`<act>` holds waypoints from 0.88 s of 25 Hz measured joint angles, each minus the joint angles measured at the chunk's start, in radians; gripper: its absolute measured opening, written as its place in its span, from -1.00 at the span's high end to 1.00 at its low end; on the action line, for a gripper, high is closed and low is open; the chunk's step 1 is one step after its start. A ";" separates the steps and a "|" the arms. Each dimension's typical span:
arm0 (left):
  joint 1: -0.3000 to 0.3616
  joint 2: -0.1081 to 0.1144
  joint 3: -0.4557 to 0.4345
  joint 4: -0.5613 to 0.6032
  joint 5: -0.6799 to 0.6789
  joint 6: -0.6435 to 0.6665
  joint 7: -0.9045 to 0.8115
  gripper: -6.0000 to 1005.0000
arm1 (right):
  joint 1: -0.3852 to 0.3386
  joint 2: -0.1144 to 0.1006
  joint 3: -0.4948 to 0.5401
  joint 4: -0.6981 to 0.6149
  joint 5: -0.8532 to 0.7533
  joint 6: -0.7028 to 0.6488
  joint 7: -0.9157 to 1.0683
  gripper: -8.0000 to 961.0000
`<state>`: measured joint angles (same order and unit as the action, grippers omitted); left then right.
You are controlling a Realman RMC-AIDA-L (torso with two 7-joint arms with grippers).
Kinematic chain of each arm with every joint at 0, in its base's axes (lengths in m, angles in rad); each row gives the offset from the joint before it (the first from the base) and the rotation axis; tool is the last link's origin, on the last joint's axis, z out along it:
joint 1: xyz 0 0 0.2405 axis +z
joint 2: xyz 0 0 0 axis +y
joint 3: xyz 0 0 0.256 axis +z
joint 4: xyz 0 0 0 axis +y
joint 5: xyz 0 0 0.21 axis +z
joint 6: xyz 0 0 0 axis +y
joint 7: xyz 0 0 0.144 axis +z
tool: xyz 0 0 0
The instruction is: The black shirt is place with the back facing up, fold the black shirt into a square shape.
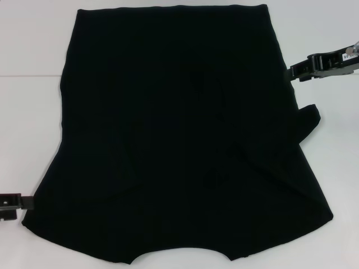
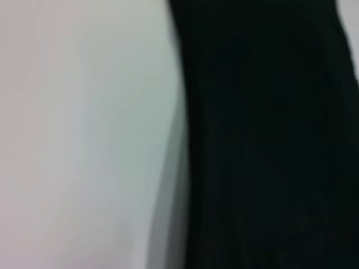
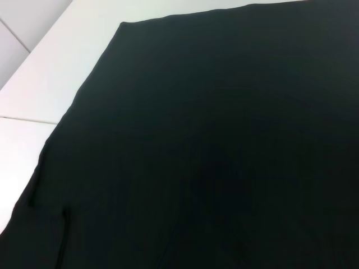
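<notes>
While the black shirt (image 1: pixel 174 134) lies spread flat over most of the white table (image 1: pixel 33 39), plain side up with no lettering showing, both sleeves appear folded inward onto the body, leaving diagonal creases across its lower half; the curved neckline sits at the near edge, the straight hem at the far edge; a small flap of fabric juts out at the shirt's right side. The right gripper (image 1: pixel 300 70) reaches in from the right, its tip at the shirt's right edge near the far corner; whether it is open or has hold of fabric cannot be told. The left gripper (image 1: pixel 22 202) sits at the shirt's near left edge, its tip meeting the cloth; its opening and hold likewise cannot be told; both wrist views show only black fabric against white table.
</notes>
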<state>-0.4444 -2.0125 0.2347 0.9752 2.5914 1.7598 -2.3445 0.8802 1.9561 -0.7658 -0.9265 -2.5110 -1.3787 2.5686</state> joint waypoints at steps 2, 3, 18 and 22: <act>-0.005 -0.004 0.009 -0.024 0.010 -0.039 -0.006 -0.48 | 0.000 0.001 0.000 0.002 0.000 0.007 -0.001 0.06; -0.007 -0.005 0.012 -0.035 0.011 -0.051 -0.007 -0.43 | 0.000 0.001 0.000 0.003 0.000 0.008 -0.001 0.06; -0.003 -0.008 0.020 -0.045 0.030 -0.098 -0.022 0.17 | -0.006 0.000 0.000 0.006 0.000 0.013 -0.002 0.06; -0.007 -0.008 0.029 -0.053 0.053 -0.111 -0.030 0.18 | -0.006 0.000 0.000 0.006 0.000 0.014 -0.003 0.06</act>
<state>-0.4516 -2.0202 0.2642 0.9218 2.6444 1.6486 -2.3741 0.8747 1.9561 -0.7654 -0.9203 -2.5111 -1.3651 2.5652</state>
